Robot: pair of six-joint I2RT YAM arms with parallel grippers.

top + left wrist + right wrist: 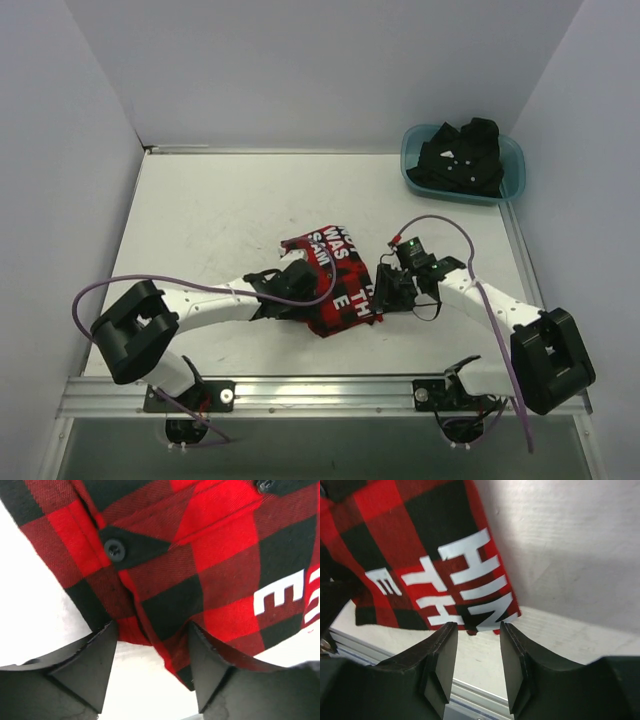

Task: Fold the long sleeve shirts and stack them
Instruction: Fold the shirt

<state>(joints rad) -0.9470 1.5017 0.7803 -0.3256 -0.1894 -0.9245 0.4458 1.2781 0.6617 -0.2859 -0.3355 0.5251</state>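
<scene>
Red-and-black check shirt (335, 285): soft woven flannel, matt, slightly fuzzy. Its white lettering (470, 575): flat, smooth print. Button (115, 550): black plastic, dull sheen. Black shirt (460, 155): matt cloth. Tub (512, 170): smooth teal plastic. Bench (220, 210): white, matt. Left gripper (152, 626) jaws: matt black, scuffed.

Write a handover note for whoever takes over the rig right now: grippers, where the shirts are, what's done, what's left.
Left gripper: open, with a hem corner of the red-and-black flannel shirt lying between its jaws, not pinched.
Right gripper: open and empty, just short of the flannel's lettered corner.
Flannel shirt: a compact bundle in the middle of the table, white lettering showing.
Black shirt: crumpled in the teal tub at the far right corner.
Done: the flannel looks mostly folded.
Left: tidy it if needed, take out and fold the black shirt, then stack the two.
</scene>
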